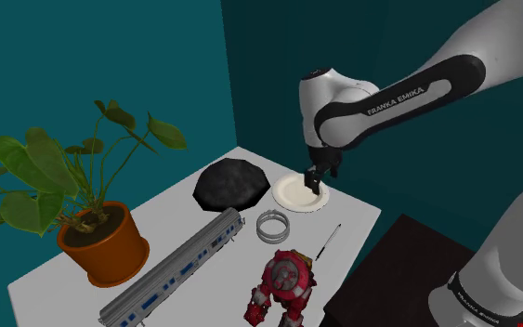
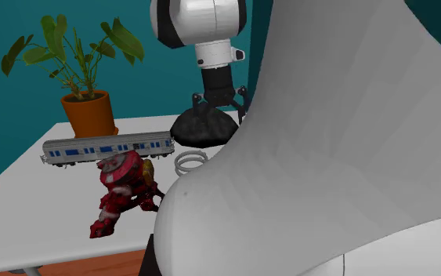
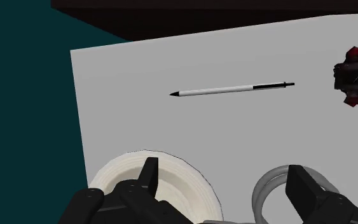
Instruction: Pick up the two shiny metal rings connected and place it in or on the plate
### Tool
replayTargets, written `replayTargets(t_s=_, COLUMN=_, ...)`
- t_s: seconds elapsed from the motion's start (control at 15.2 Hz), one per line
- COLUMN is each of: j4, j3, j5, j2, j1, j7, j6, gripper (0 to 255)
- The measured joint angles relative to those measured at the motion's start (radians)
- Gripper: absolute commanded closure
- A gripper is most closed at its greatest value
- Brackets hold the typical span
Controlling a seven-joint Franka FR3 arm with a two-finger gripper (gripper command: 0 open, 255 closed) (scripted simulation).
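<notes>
Hovering over the white plate [image 1: 292, 193], I am holding my tool [image 1: 317, 178] wide and empty; the linked rings [image 1: 273, 226] are lying just beside that plate on the surface [image 1: 352, 218], so centring over one rim before descending looks wisest.

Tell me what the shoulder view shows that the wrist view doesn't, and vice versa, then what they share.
Shoulder view, not wrist: the potted plant, the toy train, the black rock and the white arm reaching over the table. Wrist view, not shoulder: the gripper has its fingers apart, one in front of the plate, the other in front of the rings. Shared: plate, rings, pen, red toy robot and table.
</notes>
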Motion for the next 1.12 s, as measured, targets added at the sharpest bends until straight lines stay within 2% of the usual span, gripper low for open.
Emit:
replayTargets(t_s=0.59, j4=0.156, j3=0.032, j5=-0.091, j2=0.350, j1=0.024, j7=0.139, j6=0.191, gripper=0)
replayTargets(t_s=0.92, j4=0.305, j3=0.025, j5=-0.149, j2=0.548, j1=0.057, j7=0.207, j6=0.237, gripper=0)
replayTargets(t_s=1.12, j4=0.335, j3=0.018, j5=-0.164, j2=0.601, j1=0.065, j7=0.220, j6=0.259, gripper=0)
